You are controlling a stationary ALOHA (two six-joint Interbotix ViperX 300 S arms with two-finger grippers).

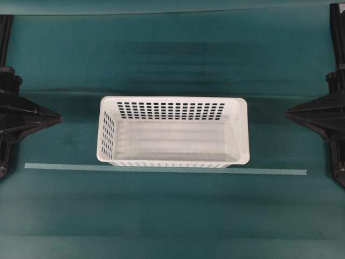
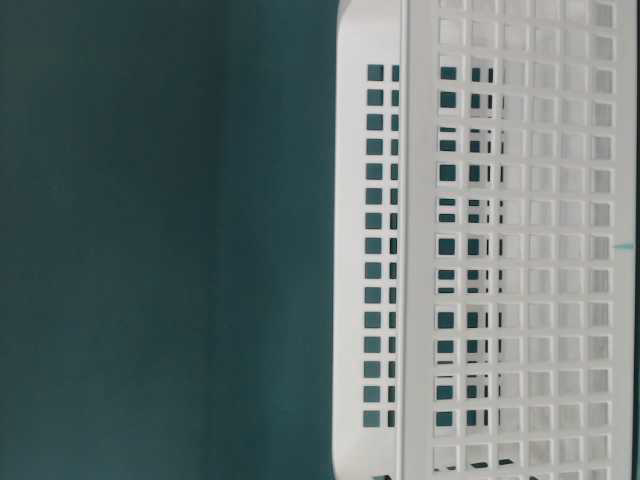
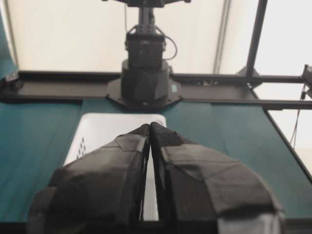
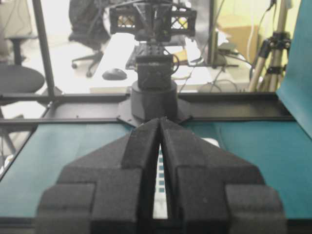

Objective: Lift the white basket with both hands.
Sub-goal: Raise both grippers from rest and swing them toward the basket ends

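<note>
White basket [image 1: 172,132] sat mid-counter [image 1: 172,216] just behind the pale tape strip [image 1: 161,169], upright, nothing in it. Left tool [image 1: 58,117] and right tool [image 1: 288,112] were well apart from it, tips pinched together, holding nothing.

One white basket [image 1: 172,131] stands on the green worktop [image 1: 172,216], midway between its left and right edges. Two black grippers are in view: the left gripper [image 1: 56,117] at the left edge and the right gripper [image 1: 288,112] at the right edge. One pale strip of tape [image 1: 269,171] runs along the worktop just before the basket's near wall
</note>
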